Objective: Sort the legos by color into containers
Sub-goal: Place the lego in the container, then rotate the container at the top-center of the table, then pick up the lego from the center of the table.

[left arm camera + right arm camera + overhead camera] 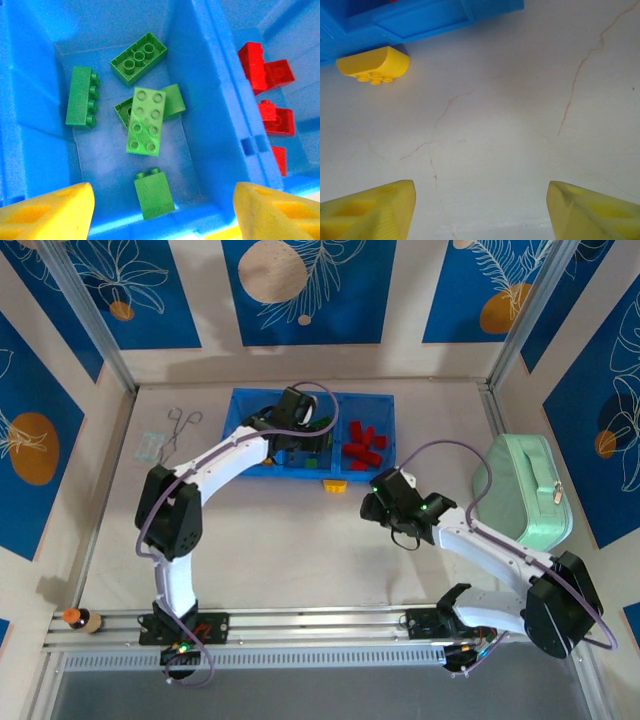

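Around blue tray (246,405): pale cracked table (520,100), floral walls (300,290).

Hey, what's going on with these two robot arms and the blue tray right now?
Two arms are sorting bricks by colour into a blue tray. The left gripper hangs open and empty over the compartment holding the green bricks. The red bricks lie in the next compartment to the right. One yellow brick sits on the table right by the tray's near edge, and the right gripper hovers open above the table near it, holding nothing.
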You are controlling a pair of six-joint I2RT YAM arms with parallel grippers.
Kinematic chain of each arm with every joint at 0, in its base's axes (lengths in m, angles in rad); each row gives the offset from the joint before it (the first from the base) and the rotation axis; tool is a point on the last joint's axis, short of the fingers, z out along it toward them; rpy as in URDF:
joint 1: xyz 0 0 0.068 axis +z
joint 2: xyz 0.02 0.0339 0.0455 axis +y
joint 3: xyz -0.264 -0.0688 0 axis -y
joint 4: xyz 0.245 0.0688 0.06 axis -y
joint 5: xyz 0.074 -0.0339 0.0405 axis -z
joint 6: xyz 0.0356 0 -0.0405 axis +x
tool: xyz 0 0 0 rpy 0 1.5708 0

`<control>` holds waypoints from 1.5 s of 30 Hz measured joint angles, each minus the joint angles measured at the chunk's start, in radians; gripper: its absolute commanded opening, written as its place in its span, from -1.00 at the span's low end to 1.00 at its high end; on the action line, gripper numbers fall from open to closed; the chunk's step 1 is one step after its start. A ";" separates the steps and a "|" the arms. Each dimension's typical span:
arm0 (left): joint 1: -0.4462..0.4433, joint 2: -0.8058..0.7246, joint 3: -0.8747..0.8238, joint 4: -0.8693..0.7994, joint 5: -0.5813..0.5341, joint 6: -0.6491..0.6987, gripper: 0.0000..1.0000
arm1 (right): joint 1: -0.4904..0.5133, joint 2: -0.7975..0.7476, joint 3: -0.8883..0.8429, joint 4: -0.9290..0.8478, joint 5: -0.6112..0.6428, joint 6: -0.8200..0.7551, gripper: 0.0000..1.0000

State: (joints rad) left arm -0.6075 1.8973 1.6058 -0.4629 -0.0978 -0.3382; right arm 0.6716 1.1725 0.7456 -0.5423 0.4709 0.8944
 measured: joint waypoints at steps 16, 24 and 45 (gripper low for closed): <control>-0.004 -0.609 -0.454 0.070 -0.020 -0.028 0.50 | -0.047 0.431 0.336 0.011 -0.019 -0.106 0.11; -0.004 -0.827 -0.705 0.062 -0.052 -0.073 0.50 | -0.150 0.626 0.412 0.034 -0.068 -0.179 0.06; -0.004 -0.939 -0.797 0.025 -0.069 -0.109 0.49 | -0.057 0.710 0.529 0.104 -0.157 -0.290 0.43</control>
State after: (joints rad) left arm -0.6117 0.9585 0.8093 -0.4377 -0.1673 -0.4477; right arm 0.6144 1.8828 1.2743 -0.4381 0.3141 0.6048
